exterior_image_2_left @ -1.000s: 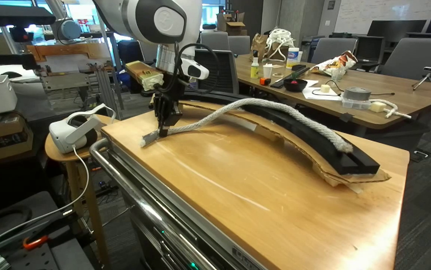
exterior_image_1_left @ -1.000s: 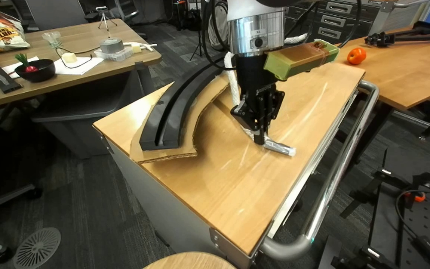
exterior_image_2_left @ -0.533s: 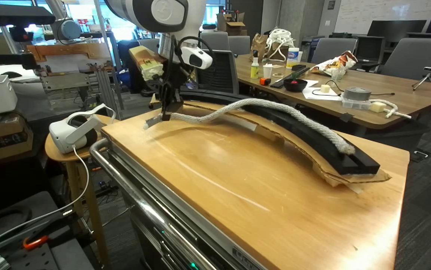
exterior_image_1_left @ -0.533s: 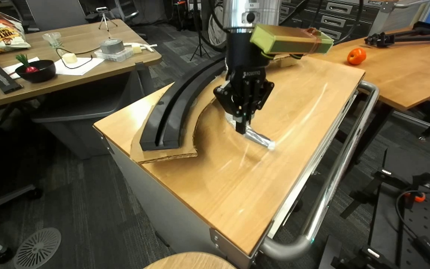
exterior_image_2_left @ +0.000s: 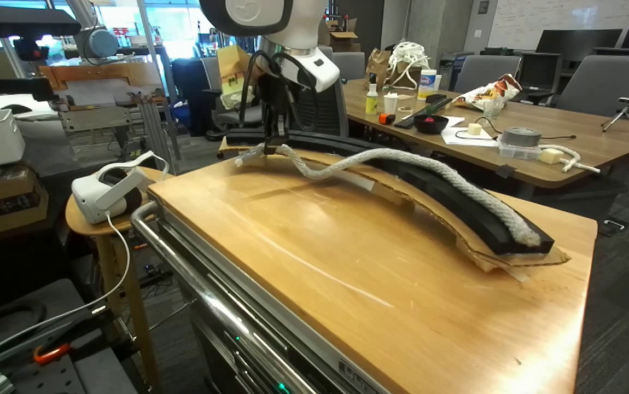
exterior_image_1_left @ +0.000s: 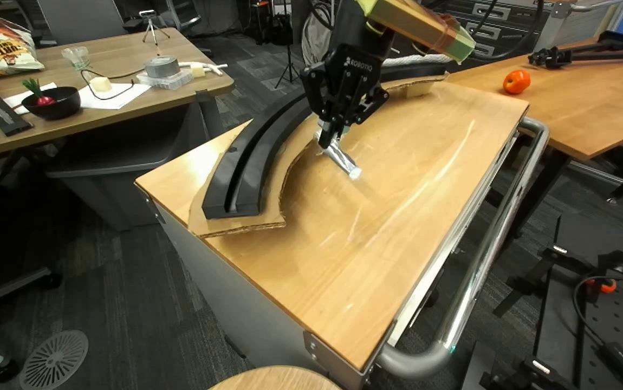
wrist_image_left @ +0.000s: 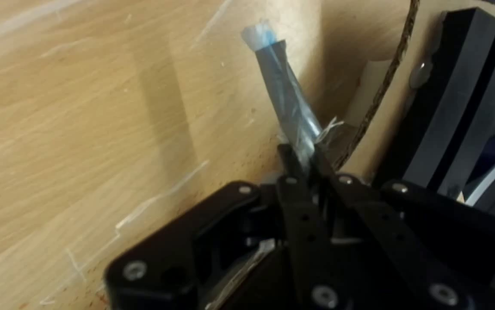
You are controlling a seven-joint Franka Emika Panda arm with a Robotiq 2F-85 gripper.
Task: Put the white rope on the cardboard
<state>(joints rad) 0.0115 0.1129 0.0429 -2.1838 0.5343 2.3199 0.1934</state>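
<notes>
Wooden tabletop [exterior_image_2_left: 347, 241]: wide bare room lies between inner edge of cardboard [exterior_image_1_left: 257, 168] and edge beside metal handle [exterior_image_1_left: 491, 244]
Cardboard is curved, one corner right near tabletop edge
Long white rope [exterior_image_2_left: 402, 157] has its axis along this curve: frayed end [exterior_image_2_left: 528, 237] lies on black track on cardboard, further part sags past inner edge
Black gripper [wrist_image_left: 304, 158] is clamped on taped end [exterior_image_1_left: 339, 155], tip pointing away from cardboard, above tabletop
</notes>
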